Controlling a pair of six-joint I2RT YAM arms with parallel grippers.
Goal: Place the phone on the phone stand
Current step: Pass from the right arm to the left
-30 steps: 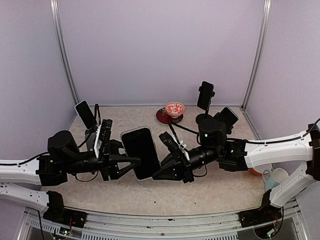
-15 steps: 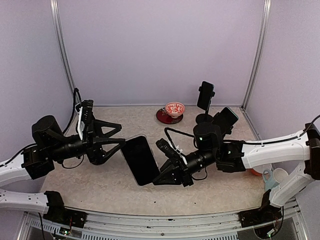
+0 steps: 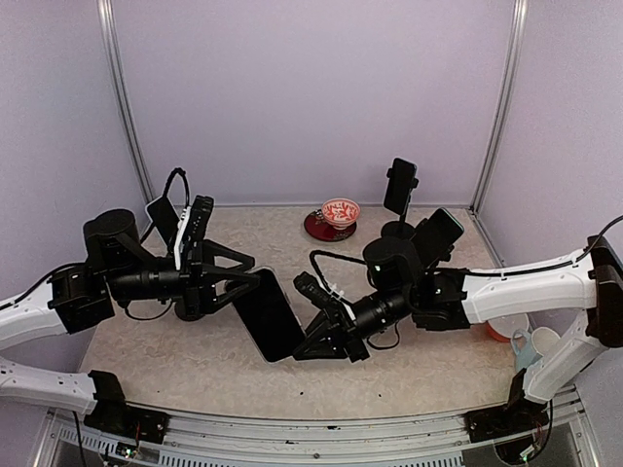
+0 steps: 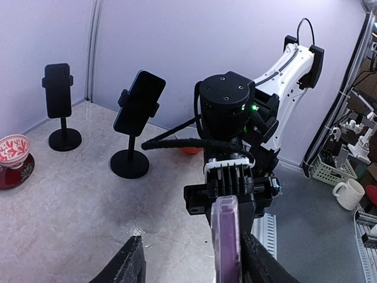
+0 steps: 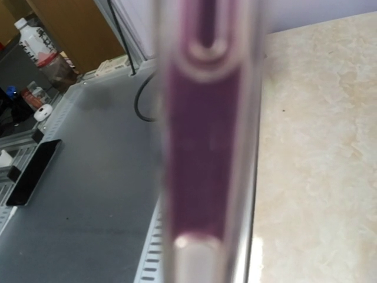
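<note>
A large dark phone [image 3: 270, 315] in a clear case hangs tilted above the table's middle. My right gripper [image 3: 311, 338] is shut on its lower right edge. In the right wrist view the phone's purple edge [image 5: 203, 141] runs down the middle and hides the fingers. My left gripper [image 3: 249, 280] is open, its jaws on either side of the phone's upper end. In the left wrist view the phone's edge [image 4: 226, 242] stands between the fingers, close to the right one [image 4: 259, 265]. Black phone stands stand at back right [image 3: 400, 191], beside it [image 3: 443, 230], and at back left [image 3: 165, 222].
A red and white bowl [image 3: 341, 210] on a red saucer sits at the back centre. Mugs [image 3: 533, 342] and an orange object stand off the table's right edge. Metal frame posts [image 3: 501, 107] and purple walls enclose the back.
My left arm rose and swung back left, then came in so its open jaws sit at the phone's upper end. My right gripper carried the phone slightly left and lower.
</note>
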